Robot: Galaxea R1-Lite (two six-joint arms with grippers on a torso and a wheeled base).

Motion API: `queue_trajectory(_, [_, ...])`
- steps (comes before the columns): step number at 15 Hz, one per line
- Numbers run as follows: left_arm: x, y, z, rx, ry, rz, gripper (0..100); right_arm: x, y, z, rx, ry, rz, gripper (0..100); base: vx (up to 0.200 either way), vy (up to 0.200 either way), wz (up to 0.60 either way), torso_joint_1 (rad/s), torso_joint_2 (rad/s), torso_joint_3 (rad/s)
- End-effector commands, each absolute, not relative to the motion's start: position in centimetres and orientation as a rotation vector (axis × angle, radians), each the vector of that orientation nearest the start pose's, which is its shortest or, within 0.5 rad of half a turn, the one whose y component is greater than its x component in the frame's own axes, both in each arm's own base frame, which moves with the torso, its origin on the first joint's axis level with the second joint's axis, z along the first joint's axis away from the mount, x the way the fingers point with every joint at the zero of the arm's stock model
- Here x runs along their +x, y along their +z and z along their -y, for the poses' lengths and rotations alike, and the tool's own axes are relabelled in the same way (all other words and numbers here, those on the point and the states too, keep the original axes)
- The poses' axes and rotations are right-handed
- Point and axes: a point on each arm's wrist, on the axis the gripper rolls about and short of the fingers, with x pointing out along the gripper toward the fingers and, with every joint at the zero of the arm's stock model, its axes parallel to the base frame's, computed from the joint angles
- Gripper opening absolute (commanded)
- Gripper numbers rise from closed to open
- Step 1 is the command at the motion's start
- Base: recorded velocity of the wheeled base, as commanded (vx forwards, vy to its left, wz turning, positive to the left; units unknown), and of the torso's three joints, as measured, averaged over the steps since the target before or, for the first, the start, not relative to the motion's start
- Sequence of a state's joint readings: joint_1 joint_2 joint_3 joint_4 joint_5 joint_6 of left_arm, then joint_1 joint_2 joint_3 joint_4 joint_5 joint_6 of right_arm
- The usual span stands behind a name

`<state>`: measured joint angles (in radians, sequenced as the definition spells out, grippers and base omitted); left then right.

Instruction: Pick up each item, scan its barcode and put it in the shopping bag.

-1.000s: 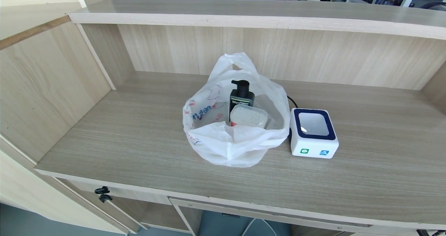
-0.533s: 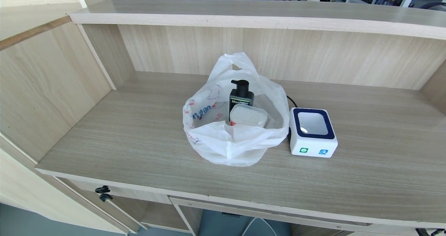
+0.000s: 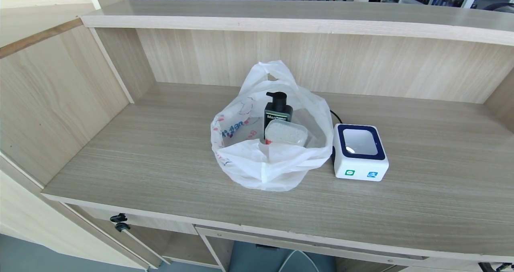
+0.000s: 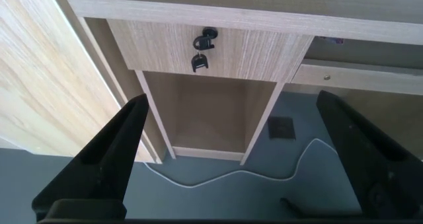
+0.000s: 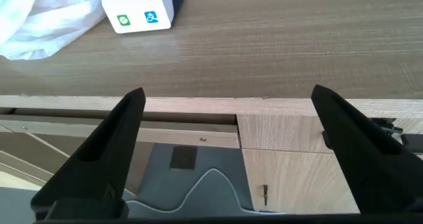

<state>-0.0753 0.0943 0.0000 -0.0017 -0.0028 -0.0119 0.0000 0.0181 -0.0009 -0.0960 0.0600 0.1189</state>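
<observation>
Nothing on the counter has moved, only my head camera crept a touch; bagging looks finished.
Shopping bag [image 3: 263, 165] stands mid-counter [image 3: 140, 163], mouth open, with two items inside: one black pump bottle [image 3: 278, 110] upright at the far side and one clear lidded box [image 3: 286, 133] just nearer, against it. One scanner [image 3: 360, 151] sits just right of the bag. My left gripper [image 4: 231, 102] hangs below the near counter edge facing a drawer, fingers spread wide, holding nothing. My right gripper [image 5: 228, 92] is low at the near edge, equally wide and bare. I judge the last step done; next I'd only check for further items, arms parked.
</observation>
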Motion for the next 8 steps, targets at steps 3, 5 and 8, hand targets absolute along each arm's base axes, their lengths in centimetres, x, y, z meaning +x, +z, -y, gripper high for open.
queue_trajectory(3, [-1.55, 7.76, -0.11, -0.009, -0.078, -0.092, 100, -2.33, 8.52, -0.12, 0.115, 0.070, 0.091, 100, 0.000, 0.000, 0.00, 0.000, 0.00, 0.000])
queue_trajectory(5, [-1.55, 7.75, -0.11, -0.009, -0.078, -0.094, 100, -2.33, 8.52, -0.13, 0.115, 0.071, 0.091, 100, 0.000, 0.000, 0.00, 0.000, 0.00, 0.000])
queue_trajectory(8, [-1.55, 7.75, -0.11, -0.009, -0.078, -0.094, 100, -2.33, 8.52, -0.13, 0.114, 0.071, 0.091, 100, 0.000, 0.000, 0.00, 0.000, 0.00, 0.000])
